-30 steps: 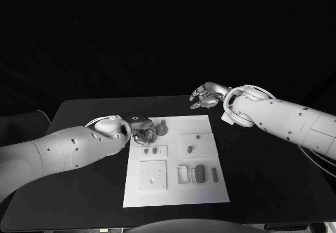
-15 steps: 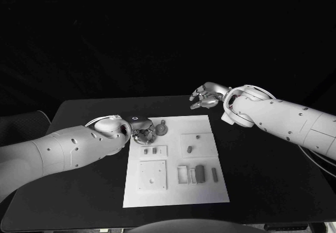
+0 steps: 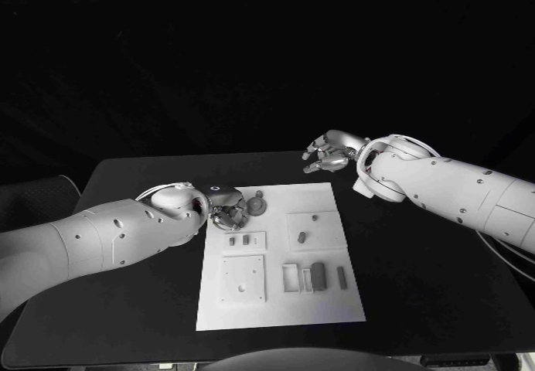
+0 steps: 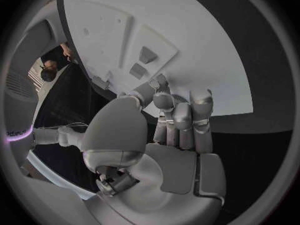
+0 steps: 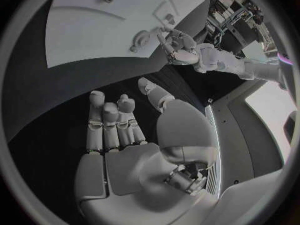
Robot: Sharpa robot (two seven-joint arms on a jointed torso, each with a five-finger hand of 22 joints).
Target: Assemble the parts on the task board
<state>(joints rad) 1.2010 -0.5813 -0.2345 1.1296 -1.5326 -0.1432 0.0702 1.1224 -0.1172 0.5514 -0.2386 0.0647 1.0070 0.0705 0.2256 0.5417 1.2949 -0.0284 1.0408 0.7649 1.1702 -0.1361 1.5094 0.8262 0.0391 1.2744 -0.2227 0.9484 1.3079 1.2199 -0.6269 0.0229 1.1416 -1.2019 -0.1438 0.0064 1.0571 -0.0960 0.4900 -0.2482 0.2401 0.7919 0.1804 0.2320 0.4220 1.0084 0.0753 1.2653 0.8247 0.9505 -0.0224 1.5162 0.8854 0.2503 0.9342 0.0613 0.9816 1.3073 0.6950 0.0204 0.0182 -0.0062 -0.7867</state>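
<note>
The task board point(image 3: 281, 259), a white plate, lies in the lower middle of the head view on the black table point(image 3: 424, 263), its long side running up the frame. The left hand point(image 3: 226, 210) sits at the board's upper left corner, fingers curled down toward the surface just beside a round grey part point(image 3: 257, 205) that lies near the board's top edge; whether the fingers actually pinch that part or anything else cannot be told, since the head view hides the fingertips and the left wrist view shows the fingers point(image 4: 178, 117) bunched together over the board's edge with nothing clearly between them. That placement suggests the hand is working at, or about to pick, a piece in that corner. Below it, 2 small dark parts point(image 3: 239, 240) rest in a raised square block, a rounded part point(image 3: 303, 237) lies on the square to the right of them, and long grey bar parts point(image 3: 319, 277) lie beside empty white trays at the board's lower right, so most pieces seem sorted and waiting. The right hand point(image 3: 329, 154) hangs above the table past the board's upper right corner, well apart from every part, its fingers loosely spread and holding nothing, likely parked clear so the left arm has room.
</note>
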